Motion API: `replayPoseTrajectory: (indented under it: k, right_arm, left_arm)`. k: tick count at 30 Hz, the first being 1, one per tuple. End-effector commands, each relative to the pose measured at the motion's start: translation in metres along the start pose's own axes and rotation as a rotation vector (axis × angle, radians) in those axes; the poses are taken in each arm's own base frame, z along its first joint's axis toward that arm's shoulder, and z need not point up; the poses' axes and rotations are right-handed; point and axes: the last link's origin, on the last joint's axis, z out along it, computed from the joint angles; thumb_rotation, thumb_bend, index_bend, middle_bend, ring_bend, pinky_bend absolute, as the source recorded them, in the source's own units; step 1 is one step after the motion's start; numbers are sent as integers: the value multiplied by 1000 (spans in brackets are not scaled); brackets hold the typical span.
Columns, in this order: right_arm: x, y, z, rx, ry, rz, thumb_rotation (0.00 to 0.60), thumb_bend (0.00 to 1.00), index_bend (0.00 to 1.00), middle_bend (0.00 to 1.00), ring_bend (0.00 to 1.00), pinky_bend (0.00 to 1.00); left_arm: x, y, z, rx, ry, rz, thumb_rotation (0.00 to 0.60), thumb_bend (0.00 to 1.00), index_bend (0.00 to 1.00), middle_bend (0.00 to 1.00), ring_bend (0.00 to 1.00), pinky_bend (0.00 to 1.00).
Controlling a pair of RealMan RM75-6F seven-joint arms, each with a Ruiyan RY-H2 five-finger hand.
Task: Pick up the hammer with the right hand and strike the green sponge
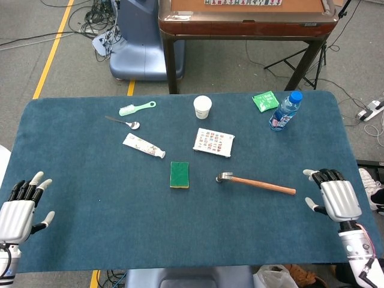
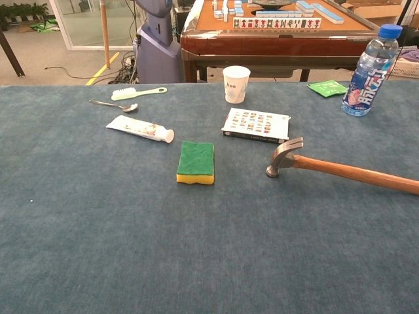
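On the blue-felt table [image 1: 72, 156], the hammer [image 1: 257, 182] lies untouched right of centre, its wooden handle pointing toward my right hand [image 1: 333, 198], which hovers near the table's right edge, released, fingers apart, holding nothing. My left hand [image 1: 21, 205] sits at the left edge, likewise loose and spread. Just left of the hammer's steel head rests the green sponge [image 2: 196, 161], green face up. Behind it lie a card pack [image 2: 256, 125] and a toothpaste tube [image 2: 141, 128].
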Motion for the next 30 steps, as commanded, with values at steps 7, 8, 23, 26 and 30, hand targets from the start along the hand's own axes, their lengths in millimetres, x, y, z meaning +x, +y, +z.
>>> replayPoseTrajectory:
  k: [7,8,23,26,30]
  right_arm:
    - [-16,-19,33,54,-79,-20,600,226,313,391,222,251]
    - [-17,-21,36,59,-89,-22,600,226,313,384,218,251]
    - [-48,-74,90,183,-195,-26,600,226,335,316,180,251]
    - [-56,-87,100,200,-210,-20,600,226,335,323,180,251]
    - [-63,-102,111,209,-218,-3,600,226,335,327,180,251]
  left_arm:
    - [0,-6,-4,14,-2,-3,600,243,229,65,112,54]
    - [0,-6,-4,14,-2,-3,600,243,230,65,112,54]
    - [0,-8,-7,5,7,-7,600,243,249,66,111,54]
    - [0,-8,-7,0,8,-6,600,243,250,65,112,54]
    - [2,-10,-8,4,14,-10,600,243,249,65,112,54]
